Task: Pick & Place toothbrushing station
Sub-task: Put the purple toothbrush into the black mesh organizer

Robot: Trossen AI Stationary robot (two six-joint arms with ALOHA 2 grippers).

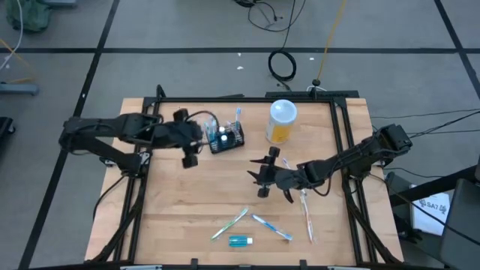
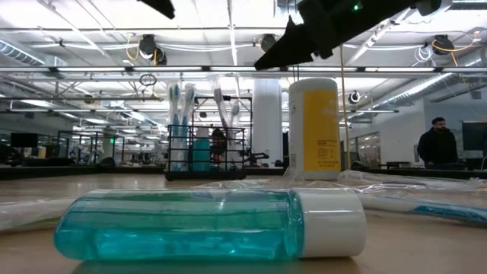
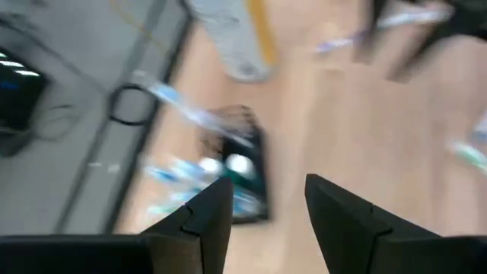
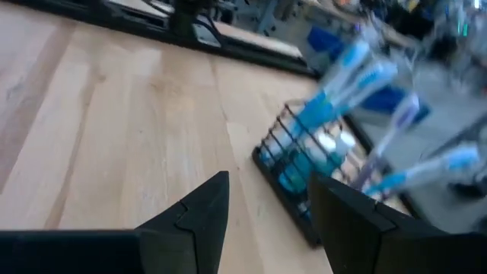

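Looking first at our left gripper [image 1: 189,154], we find its two dark fingers [image 3: 199,221] spread with bare air between them, holding nothing. It hangs above the wooden table [image 1: 187,217], just beside the toothbrushing station [image 1: 226,138], which stands upright on the table's far half between this gripper and the white-lidded container [image 1: 281,121]. The station is a small black slatted rack [image 2: 205,151] with blue-and-white toothbrushes [image 1: 238,114] sticking up out of it and a teal bottle inside.

Our right gripper [image 1: 262,174] is well apart from the first, nearer the middle of the table, also parted and empty, with the station ahead of its fingertips [image 4: 207,204] in its wrist view. The container with a yellow-orange label stands just beyond it.

On our side of both grippers, along the table's near edge, lie loose toothbrushes in clear wrappers [image 1: 229,223] and a small blue mouthwash bottle [image 1: 240,241] on its side.

Past the table we see a grey floor crossed by dark lines, a coiled black cable [image 1: 282,66], and, in the level view, a wide hall with ceiling lights, pillars and a person [image 2: 438,144] standing far off.
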